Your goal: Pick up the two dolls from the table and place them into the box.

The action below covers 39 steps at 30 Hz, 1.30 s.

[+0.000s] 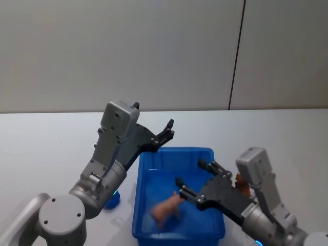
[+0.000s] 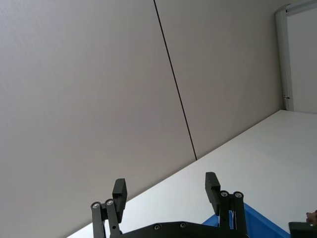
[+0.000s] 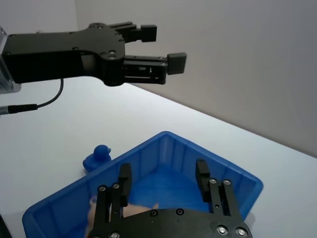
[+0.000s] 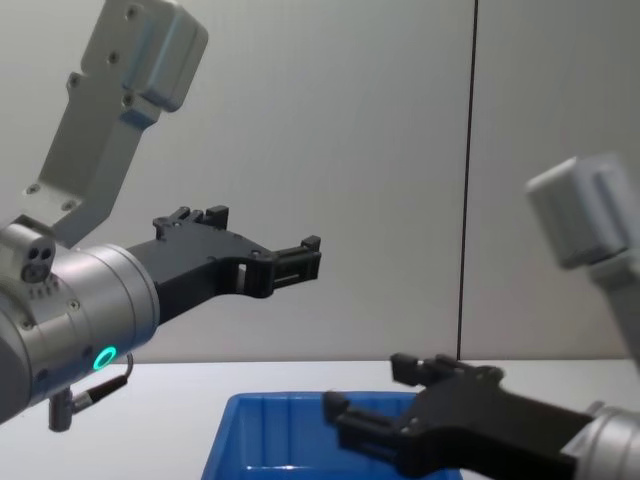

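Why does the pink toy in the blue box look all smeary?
Head view: the pink doll is smeared while the box rim around it stays crisp, so it was probably moving when the picture was taken, close to the open right gripper. Right wrist view: the open left gripper, held up high, looks crisp, so it is likely holding still.

Counter (image 1: 46, 143): white, smooth. On it: blue box (image 1: 174, 150), near the middle; small blue figure (image 1: 111, 201) just beside its left wall; reddish-brown doll (image 1: 242, 185), partly hidden, beside its right wall.
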### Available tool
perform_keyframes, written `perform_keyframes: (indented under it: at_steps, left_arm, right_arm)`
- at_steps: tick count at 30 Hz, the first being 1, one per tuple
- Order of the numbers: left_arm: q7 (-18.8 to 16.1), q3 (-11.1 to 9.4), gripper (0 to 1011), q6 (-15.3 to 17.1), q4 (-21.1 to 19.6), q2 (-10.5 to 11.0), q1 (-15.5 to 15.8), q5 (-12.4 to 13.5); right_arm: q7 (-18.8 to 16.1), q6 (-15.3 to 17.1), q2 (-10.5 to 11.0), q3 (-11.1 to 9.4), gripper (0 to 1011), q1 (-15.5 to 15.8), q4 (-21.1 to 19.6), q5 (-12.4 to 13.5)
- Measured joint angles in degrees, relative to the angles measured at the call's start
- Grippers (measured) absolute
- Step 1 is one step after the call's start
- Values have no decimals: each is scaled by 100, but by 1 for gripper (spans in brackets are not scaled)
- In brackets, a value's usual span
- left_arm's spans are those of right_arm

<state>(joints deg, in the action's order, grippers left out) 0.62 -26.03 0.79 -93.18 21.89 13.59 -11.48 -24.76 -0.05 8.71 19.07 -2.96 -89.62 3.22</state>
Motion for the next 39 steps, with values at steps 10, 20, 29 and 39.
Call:
perform_keyframes:
  at_steps: [10, 20, 29, 39]
  left_arm:
    - [0, 0, 1001, 0, 0, 0, 0, 0]
    - [0, 0, 1001, 0, 0, 0, 0, 0]
    - [0, 0, 1001, 0, 0, 0, 0, 0]
    - [0, 0, 1001, 0, 0, 0, 0, 0]
  right_arm:
    - [113, 104, -120, 77, 1001, -125, 266, -98]
    - [701, 21, -50, 84, 1001, 106, 153, -77]
    - [1446, -156, 117, 45, 1001, 502, -174, -30]
    - [2201, -237, 297, -19, 1001, 894, -503, -19]
